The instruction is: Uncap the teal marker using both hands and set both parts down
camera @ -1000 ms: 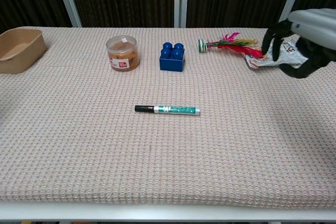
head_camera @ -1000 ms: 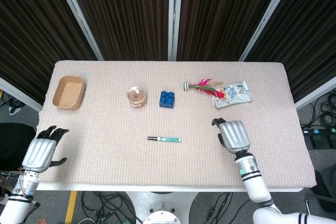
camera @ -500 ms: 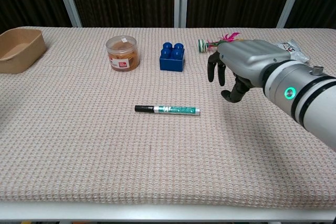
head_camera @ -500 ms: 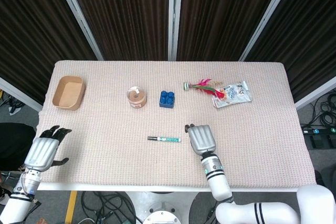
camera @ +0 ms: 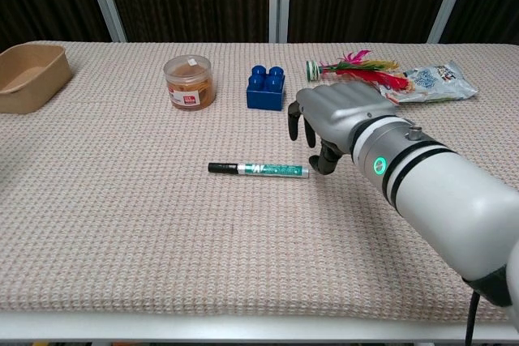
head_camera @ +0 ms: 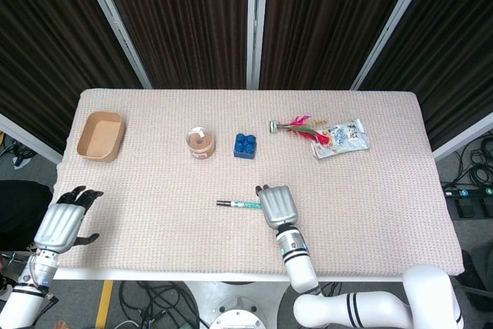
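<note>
The teal marker [head_camera: 240, 204] [camera: 258, 169] lies flat near the middle of the table, its black cap end pointing left. My right hand [head_camera: 277, 206] [camera: 328, 123] hovers at the marker's right end, fingers apart and pointing down, holding nothing; in the head view it covers that end. My left hand [head_camera: 63, 221] hangs off the table's left front corner, fingers spread and empty. The chest view does not show it.
At the back of the table stand a tan tray [head_camera: 101, 135] [camera: 28, 77], a round jar [head_camera: 199, 142] [camera: 189, 82] and a blue block [head_camera: 245, 146] [camera: 266, 87]. Farther right lie a feathered shuttlecock [head_camera: 296, 126] [camera: 353, 66] and a foil packet [head_camera: 341, 138] [camera: 431, 83].
My right hand has swept left across the table from the right side until it reached the marker's right end. The marker and my left hand have stayed put.
</note>
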You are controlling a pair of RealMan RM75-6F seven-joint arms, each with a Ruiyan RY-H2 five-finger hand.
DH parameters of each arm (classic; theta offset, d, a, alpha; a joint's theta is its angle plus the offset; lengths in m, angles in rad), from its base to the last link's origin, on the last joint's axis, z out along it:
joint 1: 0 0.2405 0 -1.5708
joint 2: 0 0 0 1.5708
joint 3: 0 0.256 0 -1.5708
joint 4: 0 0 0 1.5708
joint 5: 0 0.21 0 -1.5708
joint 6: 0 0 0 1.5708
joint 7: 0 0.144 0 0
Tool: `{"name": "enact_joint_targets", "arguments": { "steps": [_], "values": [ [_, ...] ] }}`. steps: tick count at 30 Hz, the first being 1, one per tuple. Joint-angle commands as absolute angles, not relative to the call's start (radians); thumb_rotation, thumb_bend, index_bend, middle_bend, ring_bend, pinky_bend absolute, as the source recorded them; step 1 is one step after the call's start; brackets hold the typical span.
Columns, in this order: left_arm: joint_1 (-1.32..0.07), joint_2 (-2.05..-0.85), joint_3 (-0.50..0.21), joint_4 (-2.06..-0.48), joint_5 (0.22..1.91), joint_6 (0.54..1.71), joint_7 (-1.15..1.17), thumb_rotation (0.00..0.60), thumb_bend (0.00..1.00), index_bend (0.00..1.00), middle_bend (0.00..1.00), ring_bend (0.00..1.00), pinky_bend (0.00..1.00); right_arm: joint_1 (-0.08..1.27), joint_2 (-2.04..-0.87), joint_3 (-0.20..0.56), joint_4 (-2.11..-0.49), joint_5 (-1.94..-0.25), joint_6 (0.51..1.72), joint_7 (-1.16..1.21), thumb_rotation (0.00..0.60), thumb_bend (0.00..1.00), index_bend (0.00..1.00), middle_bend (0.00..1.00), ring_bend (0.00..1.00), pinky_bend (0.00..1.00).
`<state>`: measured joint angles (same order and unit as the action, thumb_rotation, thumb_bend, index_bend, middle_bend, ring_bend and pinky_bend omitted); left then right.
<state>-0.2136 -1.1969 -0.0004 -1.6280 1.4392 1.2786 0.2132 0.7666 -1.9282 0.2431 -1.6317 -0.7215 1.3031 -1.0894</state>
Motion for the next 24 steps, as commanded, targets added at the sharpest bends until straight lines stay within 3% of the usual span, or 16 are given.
{"name": "enact_joint_targets", "arguments": {
  "steps": [1,24],
  "values": [
    [-0.213,-1.199,0.002,-1.625,1.439,1.277,0.211,0.600,0.00,0.19,0.22,0.12,0.24,0.777,-1.950,0.235,-1.603,-0.721,1.312,-1.099,0.600,0.29,0.36,0.40,0.85,0.96],
    [-0.203,-1.212,0.012,-1.578,1.433,1.277,0.176,0.600,0.00,0.20,0.22,0.12,0.24,0.803,-2.112,0.241,-1.387,-0.742,1.318,-1.090,0.600,0.29,0.36,0.40,0.85,0.96]
  ]
}}
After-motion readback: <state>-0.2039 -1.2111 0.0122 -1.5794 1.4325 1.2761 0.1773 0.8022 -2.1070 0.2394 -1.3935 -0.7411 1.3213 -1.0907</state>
